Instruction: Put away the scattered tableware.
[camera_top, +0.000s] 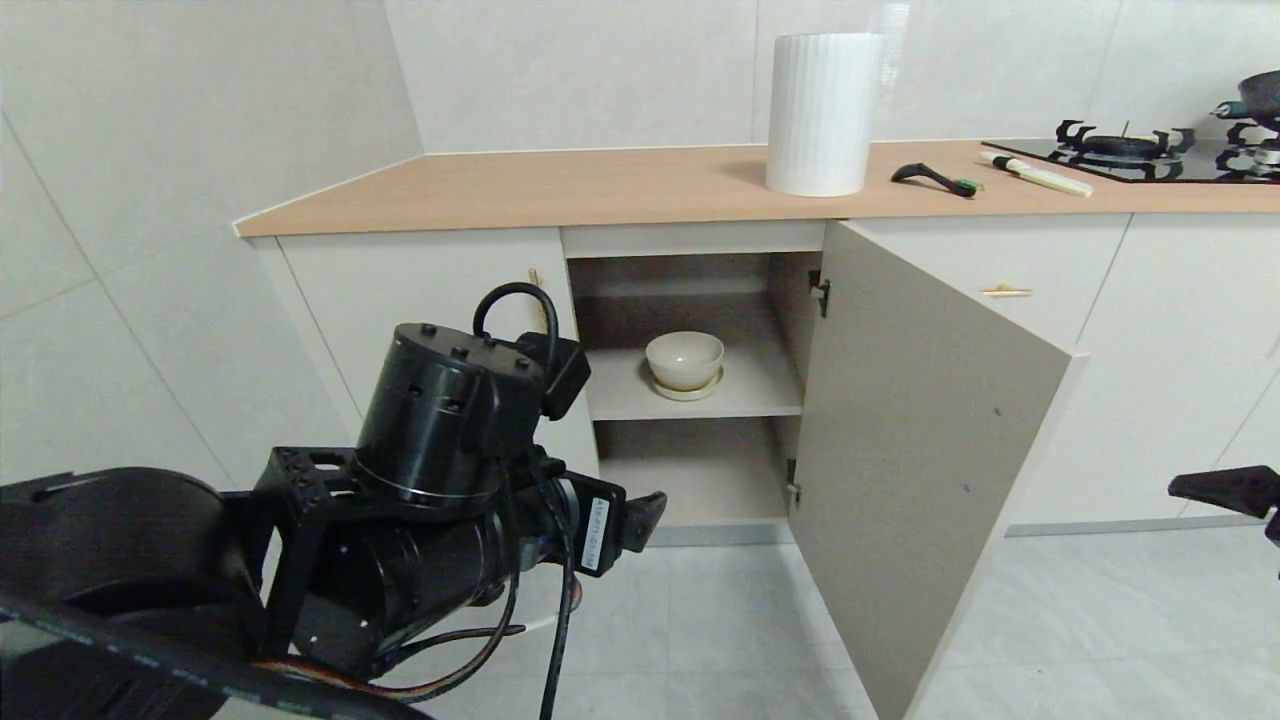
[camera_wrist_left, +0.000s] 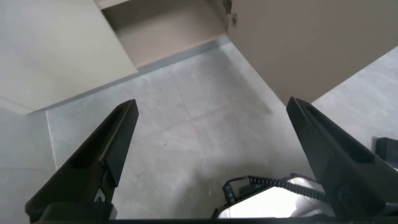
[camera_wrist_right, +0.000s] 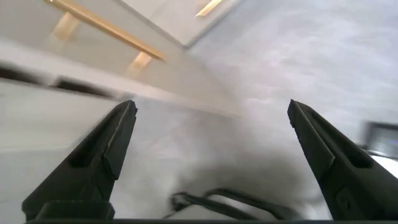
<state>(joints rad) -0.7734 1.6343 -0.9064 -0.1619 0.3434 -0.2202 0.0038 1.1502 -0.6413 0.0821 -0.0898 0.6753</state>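
Bowl, place: the cream glazed ceramic bowl (camera_top: 684, 358) stands upright on a matching shallow saucer (camera_top: 686, 393), on the middle shelf (camera_top: 760, 385) of the open cupboard under the wood-look worktop (camera_top: 560, 185).
Bowl, handling: treat it as rigid, fairly light, smooth and slippery, and liable to chip on a knock (the saucer may slide or lift with it).
Bowl, hold: pinch the rim wall, one finger inside and one outside. The rounded outer curve gives you little to clamp across.
Loose pieces: a black-handled peeler with a green tip (camera_top: 935, 178) and a long pale cream utensil (camera_top: 1035, 175) (a knife, probably) lie flat on the worktop. They are near each other but apart, just beside the black glass gas hob (camera_top: 1130, 160).
Loose pieces, handling: both look light and stiff. Take each across its handle and come in low, since they lie flat on a hard surface.
Left tool: your left tool (camera_wrist_left: 211, 107) is spread wide and empty between black wedge-shaped fingers (camera_wrist_left: 99, 162), over the pale grey tiled floor (camera_wrist_left: 205, 143) before the cupboard.
Right tool: your right tool (camera_wrist_right: 210, 107) is likewise spread wide and holds nothing. It is low at the right, beyond the swung-out matt grey cupboard door (camera_top: 920, 430).
Nearby: a tall white ribbed cylindrical container (camera_top: 822, 112) stands on the worktop above the cupboard.
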